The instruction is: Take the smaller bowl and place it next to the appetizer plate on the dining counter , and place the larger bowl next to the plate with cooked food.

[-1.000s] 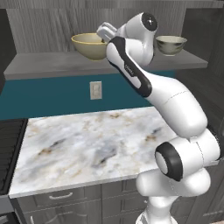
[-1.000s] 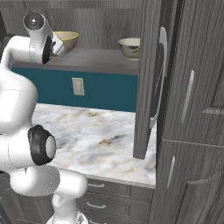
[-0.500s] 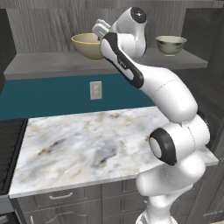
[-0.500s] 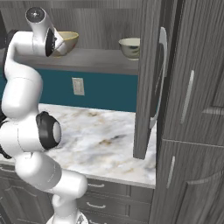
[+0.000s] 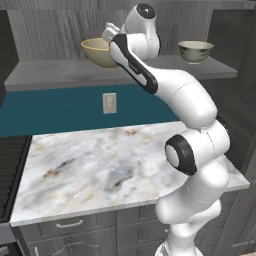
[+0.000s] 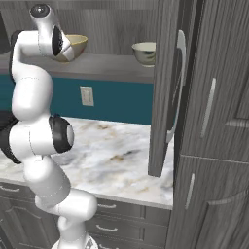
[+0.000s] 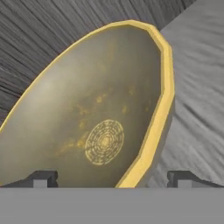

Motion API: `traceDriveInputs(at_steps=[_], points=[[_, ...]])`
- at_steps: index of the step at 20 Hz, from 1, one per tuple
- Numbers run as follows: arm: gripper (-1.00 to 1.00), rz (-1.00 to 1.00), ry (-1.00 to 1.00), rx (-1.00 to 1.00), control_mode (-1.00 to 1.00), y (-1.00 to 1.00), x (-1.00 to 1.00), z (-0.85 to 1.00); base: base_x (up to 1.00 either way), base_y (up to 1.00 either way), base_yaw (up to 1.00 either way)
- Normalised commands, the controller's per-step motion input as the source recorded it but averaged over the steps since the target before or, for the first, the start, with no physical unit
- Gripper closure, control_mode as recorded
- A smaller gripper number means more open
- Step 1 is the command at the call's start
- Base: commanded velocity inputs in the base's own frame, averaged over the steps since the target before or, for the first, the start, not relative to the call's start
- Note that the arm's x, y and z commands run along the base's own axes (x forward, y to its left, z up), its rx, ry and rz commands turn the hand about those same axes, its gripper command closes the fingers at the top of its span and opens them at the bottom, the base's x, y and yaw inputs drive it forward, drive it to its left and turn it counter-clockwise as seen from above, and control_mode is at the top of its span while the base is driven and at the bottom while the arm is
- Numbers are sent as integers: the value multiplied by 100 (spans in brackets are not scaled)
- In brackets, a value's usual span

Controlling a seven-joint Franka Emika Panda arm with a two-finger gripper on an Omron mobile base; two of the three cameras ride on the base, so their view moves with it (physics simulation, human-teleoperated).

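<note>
Reaching for the larger bowl (image 7: 100,131) looked like the step in hand: it stood on the shelf (image 5: 60,75), well apart from the smaller bowl (image 5: 195,51) on the same shelf. The hand (image 7: 109,178) hung at the larger bowl's rim, fingers spread wide with that rim between them; next it needed to close

Home kitchen, rendered. Marble counter (image 5: 100,170) over grey drawers (image 5: 70,225); teal backsplash (image 5: 60,110) behind it with a wall outlet (image 5: 109,103). Grey shelf (image 5: 60,75) above the counter carries bowls. Tall grey wood-grain cabinets (image 6: 214,121) right of the counter.
</note>
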Motion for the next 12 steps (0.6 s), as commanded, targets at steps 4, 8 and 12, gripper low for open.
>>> traceDriveInputs(at_steps=[4,8,12], points=[[100,-8,11,-2,-100,20,29,-14,0,0,0],[100,-4,4,-1,-100,11,9,-3,0,0,0],[100,0,-4,0,-100,-3,-23,-9,0,0,0]])
